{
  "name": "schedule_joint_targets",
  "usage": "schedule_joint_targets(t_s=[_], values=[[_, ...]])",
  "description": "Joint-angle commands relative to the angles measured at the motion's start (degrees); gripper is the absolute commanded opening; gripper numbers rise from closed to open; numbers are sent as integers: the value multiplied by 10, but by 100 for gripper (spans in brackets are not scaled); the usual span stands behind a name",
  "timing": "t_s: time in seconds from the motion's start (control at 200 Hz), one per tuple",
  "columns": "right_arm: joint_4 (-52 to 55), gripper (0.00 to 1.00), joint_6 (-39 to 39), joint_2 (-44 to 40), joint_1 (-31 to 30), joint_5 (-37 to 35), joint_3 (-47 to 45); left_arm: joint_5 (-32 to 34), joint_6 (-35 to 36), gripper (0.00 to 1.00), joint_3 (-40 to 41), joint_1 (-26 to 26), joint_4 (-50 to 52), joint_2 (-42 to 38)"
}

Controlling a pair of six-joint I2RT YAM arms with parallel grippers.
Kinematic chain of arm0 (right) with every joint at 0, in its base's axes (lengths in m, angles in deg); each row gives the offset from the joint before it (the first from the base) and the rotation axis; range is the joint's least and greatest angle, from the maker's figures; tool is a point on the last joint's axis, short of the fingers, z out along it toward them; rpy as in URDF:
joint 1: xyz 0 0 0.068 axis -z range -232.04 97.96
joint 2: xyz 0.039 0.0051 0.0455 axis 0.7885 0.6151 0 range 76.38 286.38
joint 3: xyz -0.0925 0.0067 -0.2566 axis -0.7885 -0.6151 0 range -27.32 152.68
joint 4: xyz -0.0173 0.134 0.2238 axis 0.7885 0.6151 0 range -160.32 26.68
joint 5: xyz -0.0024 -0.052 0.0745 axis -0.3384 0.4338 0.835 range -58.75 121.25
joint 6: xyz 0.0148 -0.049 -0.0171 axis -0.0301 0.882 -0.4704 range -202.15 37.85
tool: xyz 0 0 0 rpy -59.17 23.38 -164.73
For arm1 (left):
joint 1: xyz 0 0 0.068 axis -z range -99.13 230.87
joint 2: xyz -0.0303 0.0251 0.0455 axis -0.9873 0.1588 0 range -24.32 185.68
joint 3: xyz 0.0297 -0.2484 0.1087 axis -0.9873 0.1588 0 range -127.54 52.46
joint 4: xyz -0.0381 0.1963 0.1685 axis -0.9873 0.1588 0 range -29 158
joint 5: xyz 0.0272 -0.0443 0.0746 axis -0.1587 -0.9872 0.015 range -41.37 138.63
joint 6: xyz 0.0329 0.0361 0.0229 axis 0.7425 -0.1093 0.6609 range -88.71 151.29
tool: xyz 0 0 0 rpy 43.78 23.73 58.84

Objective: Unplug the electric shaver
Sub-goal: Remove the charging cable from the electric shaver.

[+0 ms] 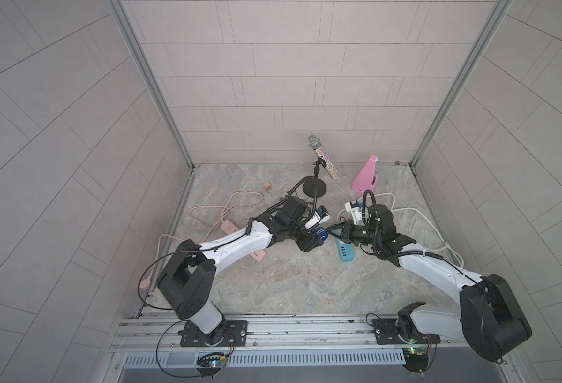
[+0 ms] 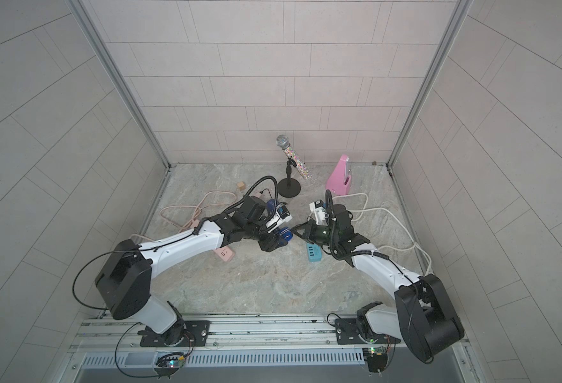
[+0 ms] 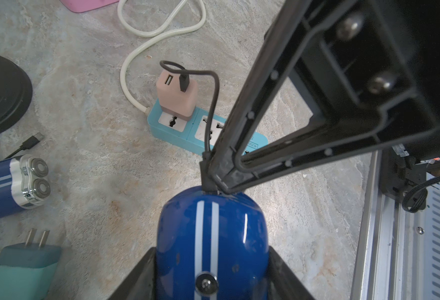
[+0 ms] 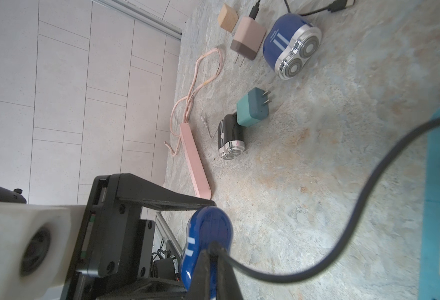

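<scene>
**Left tool** (image 3: 211, 248): the jaws are closed against both sides of the blue shaver (image 3: 211, 223) and hold it by the body. The striped back of the shaver faces the left wrist camera.

**Right tool** (image 3: 213, 178): the fingers are pressed together and pinch the plug end of the black cable (image 3: 215, 85). The pinch is at the point where the plug meets the rounded end of the shaver. Whether the plug is fully seated there cannot be told.

**Position:** in both top views the two tools meet tip to tip near the middle of the tabletop (image 1: 289, 282), with the shaver between them.

**Cable run:** from the pinch the cable arches to a pink adapter (image 3: 177, 98). Its far end is pushed into one of the adapter's two ports. The adapter stands in the end socket of a teal power strip (image 3: 172, 130), at about 4 o'clock from the shaver in a top view (image 1: 345, 253). A white cord (image 3: 125, 78) leaves that strip.

**Surroundings:**
- A second blue shaver (image 4: 289, 41) lies near, at about 11 o'clock.
- A teal adapter (image 4: 252, 109) touches a black shaver (image 4: 230, 140).
- A microphone stand (image 1: 315, 190) is at 12 o'clock.
- A pink power strip (image 1: 229, 227) is at 9 o'clock.
- A wooden cube (image 1: 267, 186) is at about 10 o'clock.
</scene>
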Motion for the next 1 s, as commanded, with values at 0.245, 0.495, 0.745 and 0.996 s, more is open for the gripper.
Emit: schedule_joint_targets(t_s=[0.245, 0.495, 0.745, 0.996], values=[[-47, 0, 11, 12, 45, -66, 40, -56, 9, 41, 43, 22, 45, -45], [-34, 0, 23, 27, 57, -61, 65, -64, 6, 41, 54, 22, 43, -47], [5, 0, 57, 28, 57, -82, 92, -75, 2, 40, 65, 23, 40, -45], [17, 0, 71, 34, 61, -92, 113, -74, 3, 39, 72, 25, 33, -51]])
